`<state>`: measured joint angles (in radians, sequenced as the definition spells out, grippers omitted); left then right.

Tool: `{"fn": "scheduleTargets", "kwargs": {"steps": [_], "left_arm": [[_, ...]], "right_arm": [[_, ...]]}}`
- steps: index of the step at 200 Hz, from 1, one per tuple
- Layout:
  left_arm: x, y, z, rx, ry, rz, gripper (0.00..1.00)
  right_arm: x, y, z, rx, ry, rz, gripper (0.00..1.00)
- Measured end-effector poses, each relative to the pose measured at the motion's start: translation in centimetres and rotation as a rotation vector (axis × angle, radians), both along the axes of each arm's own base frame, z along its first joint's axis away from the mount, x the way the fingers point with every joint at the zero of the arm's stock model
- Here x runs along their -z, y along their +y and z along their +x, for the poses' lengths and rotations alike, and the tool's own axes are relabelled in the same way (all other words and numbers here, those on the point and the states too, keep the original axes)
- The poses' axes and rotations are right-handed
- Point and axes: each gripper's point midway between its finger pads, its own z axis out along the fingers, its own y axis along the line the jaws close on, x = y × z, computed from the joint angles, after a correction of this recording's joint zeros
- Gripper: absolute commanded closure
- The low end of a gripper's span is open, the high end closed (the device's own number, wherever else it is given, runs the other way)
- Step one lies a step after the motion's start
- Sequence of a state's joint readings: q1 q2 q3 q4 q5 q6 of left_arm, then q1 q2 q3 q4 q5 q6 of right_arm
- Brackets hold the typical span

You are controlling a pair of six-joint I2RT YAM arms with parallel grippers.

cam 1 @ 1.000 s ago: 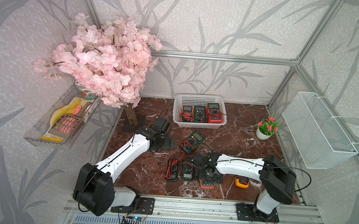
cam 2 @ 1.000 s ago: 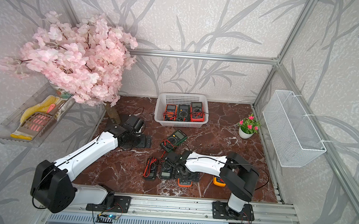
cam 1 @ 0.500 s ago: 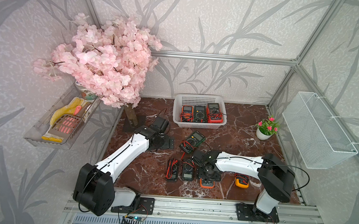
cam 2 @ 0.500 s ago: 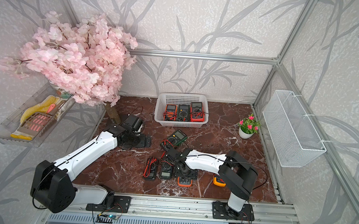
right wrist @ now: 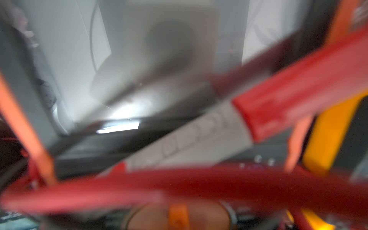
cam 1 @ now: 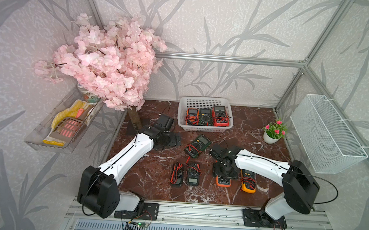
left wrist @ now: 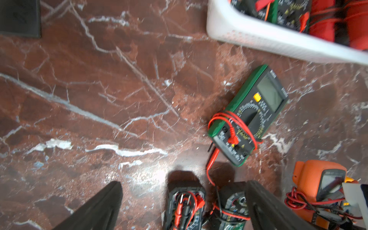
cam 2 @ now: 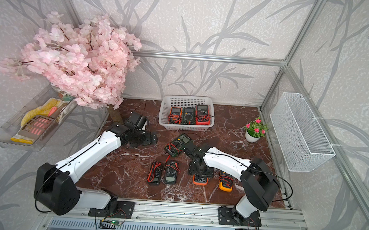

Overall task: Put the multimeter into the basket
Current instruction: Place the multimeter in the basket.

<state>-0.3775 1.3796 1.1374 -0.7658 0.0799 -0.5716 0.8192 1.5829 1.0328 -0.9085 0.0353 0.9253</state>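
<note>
Orange multimeter [cam 1: 223, 181] is held just off the marble tabletop [cam 1: 152, 184], directly under the right gripper [cam 1: 225, 170], which is gripping it and moving with it. How far it's closed can't be told. A yellow multimeter [cam 1: 248, 184] is set just beside; the basket [cam 1: 204, 128] is well beyond. The left gripper [left wrist: 183, 183] is spread wide, empty. If the loose red leads [right wrist: 179, 185] get pinched instead of the case, the meter could be dropped or snagged.

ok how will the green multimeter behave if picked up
The green multimeter looks like a rigid flat block, so it should lift stiff and not roll. Its red leads are wound round it, but one loose end trails free and will probably dangle or snag. The smooth casing might slip in a light grip.
</note>
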Motion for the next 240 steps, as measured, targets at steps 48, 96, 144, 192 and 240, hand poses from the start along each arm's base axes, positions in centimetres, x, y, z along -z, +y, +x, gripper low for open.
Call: {"fn": "scheduleTargets", "kwargs": {"steps": [48,96,144,192,240], "left_arm": [[-1.2,-0.9,2.5,-0.006,-0.028,-0.013,0.00],[-2.1,-1.4,4.7,-0.014,-0.053,-0.020,0.00],[-2.4,-0.9,6.4,-0.037,-0.060,-0.019,0.00],[-2.3,-0.4,7.1,-0.052,-0.059,-0.017,0.00],[-2.1,-0.4,7.1,-0.052,-0.050,-0.015,0.00]], "right_arm": [[-4.7,1.0,4.2,-0.048,-0.083,0.067,0.39],[-9.5,3.5,9.7,-0.101,-0.198,0.139,0.39],[-10.5,6.4,15.9,-0.136,-0.247,0.164,0.39],[-11.9,8.7,22.3,-0.149,-0.321,0.193,0.39],[-13.1,10.4,28.4,-0.142,-0.407,0.223,0.39]]}}
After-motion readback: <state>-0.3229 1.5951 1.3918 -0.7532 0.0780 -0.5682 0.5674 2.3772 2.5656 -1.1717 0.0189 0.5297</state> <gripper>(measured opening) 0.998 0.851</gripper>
